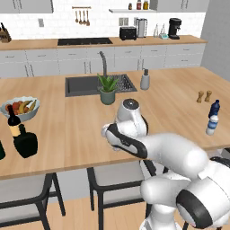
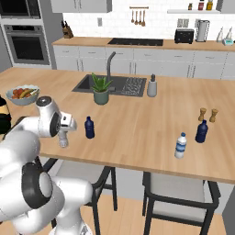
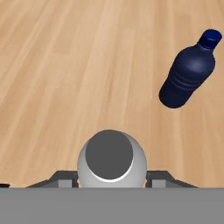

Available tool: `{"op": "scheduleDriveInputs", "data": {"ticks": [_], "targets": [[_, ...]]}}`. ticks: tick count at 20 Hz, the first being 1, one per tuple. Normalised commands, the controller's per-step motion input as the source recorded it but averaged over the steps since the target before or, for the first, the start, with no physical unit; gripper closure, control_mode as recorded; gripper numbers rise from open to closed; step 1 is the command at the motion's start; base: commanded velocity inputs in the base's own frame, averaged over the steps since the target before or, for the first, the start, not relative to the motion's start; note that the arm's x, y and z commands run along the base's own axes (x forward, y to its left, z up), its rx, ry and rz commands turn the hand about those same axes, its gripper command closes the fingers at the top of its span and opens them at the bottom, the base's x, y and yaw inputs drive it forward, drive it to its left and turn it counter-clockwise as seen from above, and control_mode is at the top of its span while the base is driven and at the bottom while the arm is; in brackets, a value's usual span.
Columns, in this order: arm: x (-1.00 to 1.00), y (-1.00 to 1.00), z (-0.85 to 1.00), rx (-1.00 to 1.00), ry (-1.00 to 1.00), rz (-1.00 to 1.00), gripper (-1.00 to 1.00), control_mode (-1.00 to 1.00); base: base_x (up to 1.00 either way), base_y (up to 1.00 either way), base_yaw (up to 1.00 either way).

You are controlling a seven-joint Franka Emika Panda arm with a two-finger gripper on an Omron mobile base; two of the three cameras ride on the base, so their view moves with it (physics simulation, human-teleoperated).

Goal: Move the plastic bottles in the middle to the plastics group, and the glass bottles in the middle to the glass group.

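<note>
1. At the near edge of the wooden island counter [image 2: 137,133], the gripper [image 3: 111,178] is seen from the hand view clasped on either side of the clear greyish bottle [image 3: 111,158]; the bottle is judged held, standing upright on the wood. In the right base view the same bottle [image 2: 63,139] is found under the hand.
2. Just beside it, the dark navy bottle [image 2: 90,127] stands upright, apart from the held one. A straight vertical lift is advised, so that this neighbour is not knocked.
3. Further right, the plastics group is marked by the blue-topped bottle [image 2: 181,146]; a second dark bottle [image 2: 201,131] stands near. The held bottle is best carried high and set down beside these, not against them.
4. At the far left, the black flask [image 1: 25,141] and wine bottle [image 1: 14,121] are left untouched.
</note>
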Motion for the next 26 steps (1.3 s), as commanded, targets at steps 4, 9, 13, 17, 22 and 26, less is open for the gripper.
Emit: {"op": "scheduleDriveInputs", "data": {"ticks": [4, 9, 13, 17, 22, 26], "targets": [[-0.32, -0.88, 0.28, 0.0, 0.0, -0.17, 1.0, -1.0, 0.0, 0.0, 0.0], [-0.05, -1.0, 0.14, 0.0, 0.05, -0.19, 1.0, -1.0, 0.0, 0.0, 0.0], [0.0, -1.0, 0.1, 0.0, 0.11, -0.19, 1.0, -1.0, 0.0, 0.0, 0.0], [0.08, -1.0, 0.08, 0.0, 0.11, -0.17, 1.0, -1.0, 0.0, 0.0, 0.0], [0.14, -1.0, 0.13, 0.0, 0.04, -0.09, 1.0, -1.0, 0.0, 0.0, 0.0], [0.3, -0.99, 0.13, 0.0, 0.01, -0.03, 1.0, -1.0, 0.0, 0.0, 0.0]]}}
